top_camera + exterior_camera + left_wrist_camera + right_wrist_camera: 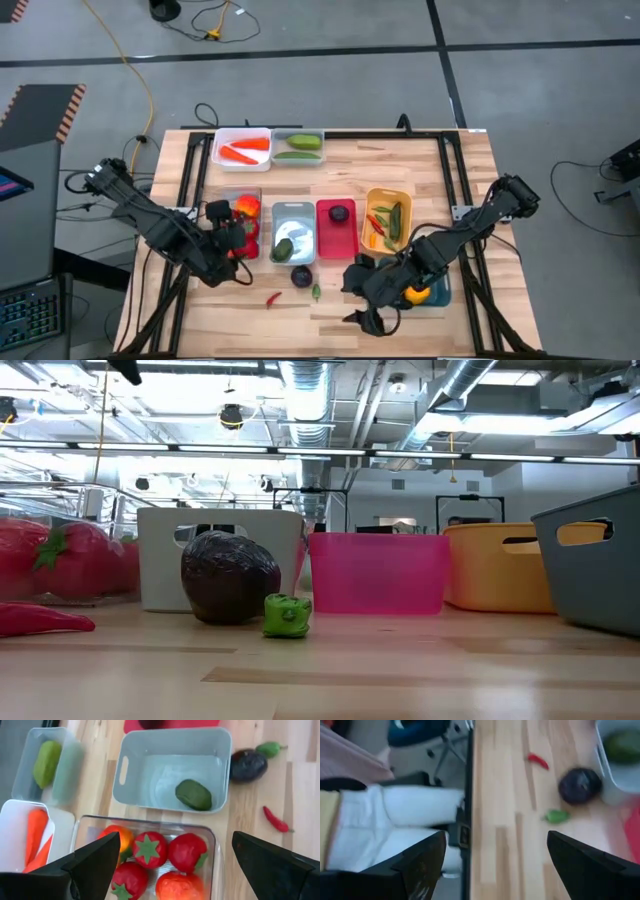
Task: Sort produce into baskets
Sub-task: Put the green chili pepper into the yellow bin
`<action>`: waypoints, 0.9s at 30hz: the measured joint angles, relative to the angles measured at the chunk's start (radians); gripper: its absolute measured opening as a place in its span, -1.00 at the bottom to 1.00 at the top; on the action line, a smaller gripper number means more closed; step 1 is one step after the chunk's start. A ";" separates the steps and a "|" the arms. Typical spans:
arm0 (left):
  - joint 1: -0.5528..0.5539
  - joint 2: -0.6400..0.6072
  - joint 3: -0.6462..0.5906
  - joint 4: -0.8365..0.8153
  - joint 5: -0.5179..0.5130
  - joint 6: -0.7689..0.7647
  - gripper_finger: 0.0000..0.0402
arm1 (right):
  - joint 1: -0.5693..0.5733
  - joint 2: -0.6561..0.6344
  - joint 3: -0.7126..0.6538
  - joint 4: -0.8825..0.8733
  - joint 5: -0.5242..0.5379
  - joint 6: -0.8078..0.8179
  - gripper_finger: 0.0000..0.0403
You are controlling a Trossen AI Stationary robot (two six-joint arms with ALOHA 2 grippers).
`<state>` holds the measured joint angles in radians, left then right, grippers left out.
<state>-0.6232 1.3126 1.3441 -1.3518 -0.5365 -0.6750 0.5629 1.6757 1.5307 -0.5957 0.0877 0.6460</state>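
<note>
My left gripper point(176, 837) hangs open above the clear basket of red tomatoes point(150, 865) at the table's left. Beside that basket, the silver-grey basket point(293, 233) holds a dark green piece point(193, 794). A purple plum point(301, 276), a small green pepper point(316, 292) and a red chili point(272, 298) lie loose on the wood near the front edge. My right gripper point(496, 835) is open in the air right of these three, above the front edge, in front of the teal basket point(438, 293) that holds a yellow lemon point(416, 293).
At the back stand a white basket with carrots point(243, 148) and a clear one with cucumbers point(298, 147). The red basket point(336, 228) holds a plum, and the yellow one point(388, 218) holds chilies and pods. A person's legs point(385, 830) show beyond the front edge.
</note>
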 joint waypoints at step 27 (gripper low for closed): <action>-0.098 -0.011 -0.138 0.297 0.016 0.248 0.85 | -0.031 0.415 0.055 0.145 0.193 0.325 0.64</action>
<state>-0.7207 1.3018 1.2057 -1.0550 -0.5200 -0.4274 0.5320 2.0908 1.5853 -0.4503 0.2810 0.9714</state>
